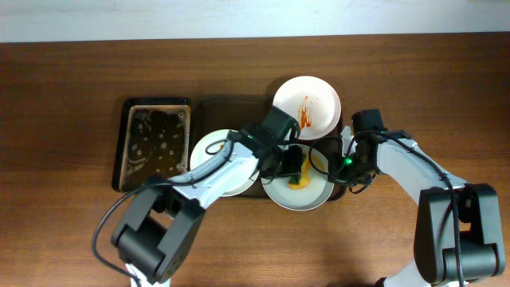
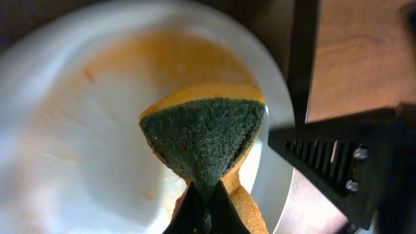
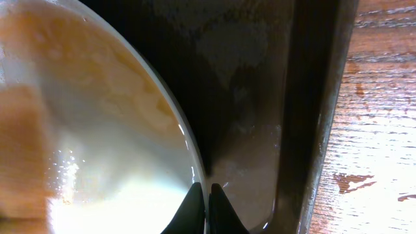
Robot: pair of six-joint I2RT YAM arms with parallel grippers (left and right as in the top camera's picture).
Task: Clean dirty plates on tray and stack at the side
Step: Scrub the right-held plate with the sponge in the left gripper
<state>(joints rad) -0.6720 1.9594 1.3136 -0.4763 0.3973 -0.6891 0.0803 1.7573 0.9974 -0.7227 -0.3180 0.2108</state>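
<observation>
Three plates on one brown tray (image 1: 239, 110): left plate (image 1: 209, 153), red-streaked far plate (image 1: 319, 100), near plate (image 1: 312, 199). Left gripper (image 2: 207, 203) clenches the single sponge (image 2: 205, 133) on the near plate; right gripper (image 3: 207, 198) pinches its right rim.

A: Round white plate (image 2: 71, 149): smooth, glossy glaze, wet orange film.
B: Yellow foam sponge (image 2: 205, 140): green scouring face, rough, fibrous, matt.
A: Dark brown rectangular tray (image 3: 260, 84): smooth, wet sheen.
B: Brown wooden counter (image 3: 383, 130): visible grain, low-gloss finish, some wet spots.
</observation>
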